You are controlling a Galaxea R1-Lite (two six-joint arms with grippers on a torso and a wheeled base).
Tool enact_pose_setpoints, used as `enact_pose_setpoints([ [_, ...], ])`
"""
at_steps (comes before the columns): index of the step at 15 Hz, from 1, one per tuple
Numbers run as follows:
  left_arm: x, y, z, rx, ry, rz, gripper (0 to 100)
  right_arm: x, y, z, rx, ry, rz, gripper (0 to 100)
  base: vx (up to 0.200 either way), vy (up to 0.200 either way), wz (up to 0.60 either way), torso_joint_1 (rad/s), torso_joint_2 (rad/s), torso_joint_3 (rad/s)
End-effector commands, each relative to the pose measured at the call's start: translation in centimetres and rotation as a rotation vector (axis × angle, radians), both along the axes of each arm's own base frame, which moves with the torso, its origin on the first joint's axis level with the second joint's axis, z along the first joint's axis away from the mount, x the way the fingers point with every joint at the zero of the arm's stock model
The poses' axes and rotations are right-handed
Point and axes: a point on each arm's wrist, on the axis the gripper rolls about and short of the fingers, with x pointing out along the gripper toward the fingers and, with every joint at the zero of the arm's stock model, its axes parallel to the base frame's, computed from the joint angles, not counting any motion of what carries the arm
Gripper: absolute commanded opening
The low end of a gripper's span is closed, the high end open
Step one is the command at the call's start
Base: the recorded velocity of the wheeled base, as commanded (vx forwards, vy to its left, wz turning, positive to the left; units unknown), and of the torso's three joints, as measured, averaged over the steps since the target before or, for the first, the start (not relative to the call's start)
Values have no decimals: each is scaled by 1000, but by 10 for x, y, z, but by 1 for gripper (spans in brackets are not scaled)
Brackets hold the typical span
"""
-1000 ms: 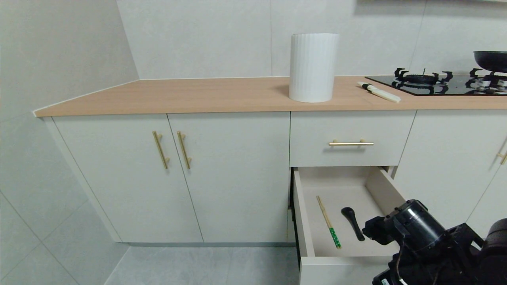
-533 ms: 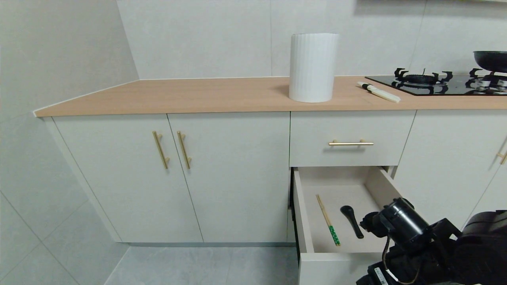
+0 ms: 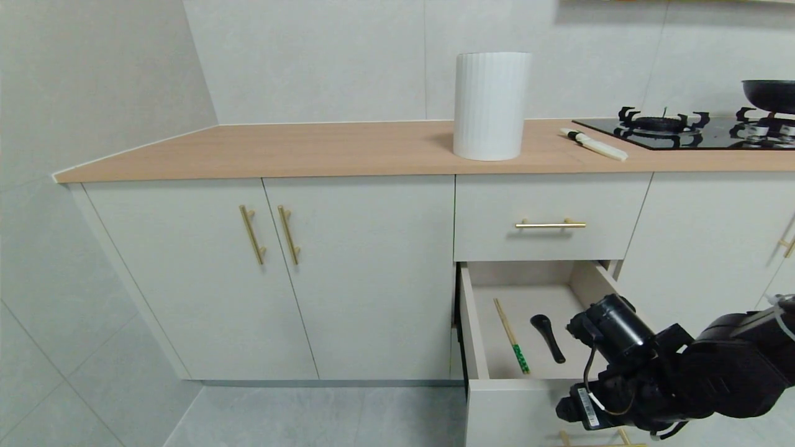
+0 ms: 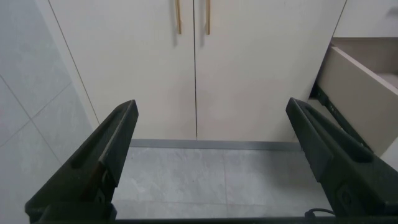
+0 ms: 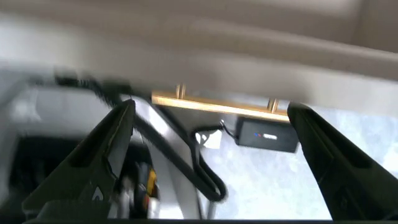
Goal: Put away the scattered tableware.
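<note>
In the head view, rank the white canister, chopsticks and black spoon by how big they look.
1. White canister, clearly largest.
2. Chopsticks, long but thin.
3. Black spoon, shorter, smallest.

Head view: bright, even, diffuse light from overhead. White ribbed cylindrical container [image 3: 490, 105] throws soft shadow leftward on light wooden tabletop [image 3: 310, 149]. Thin shade band under tabletop lip, along pale cabinet doors [image 3: 186, 279]. Glossy black glass hob [image 3: 689, 138] mirrors black burner grates [image 3: 661, 119]. Back of open pale drawer [image 3: 475, 335] in shade. Wide-angle stretch: verticals at left edge lean outward. Left wrist view: flat light, black left end effector [image 4: 211, 109] near-silhouette against pale doors. Right wrist view: dimmer; brass bar handle [image 5: 221, 107] catches light.
</note>
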Motion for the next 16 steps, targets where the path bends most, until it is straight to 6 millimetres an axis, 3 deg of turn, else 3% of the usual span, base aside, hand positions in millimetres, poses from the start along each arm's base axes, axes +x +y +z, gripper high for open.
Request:
enact_pose_setpoints([
  [1,0,0,0,0,0,0,100,11,-1,-4,-19,-8,-33,100,0,0,0,0,0,0],
  [7,0,0,0,0,0,0,100,41,-6,-7,-10,-32,-95,100,0,0,0,0,0,0],
  [9,0,0,0,0,0,0,100,60,-11,-9,-3,-48,-134,100,0,0,0,0,0,0],
  [16,0,0,0,0,0,0,100,124,0,-11,19,-141,-134,100,0,0,0,0,0,0],
])
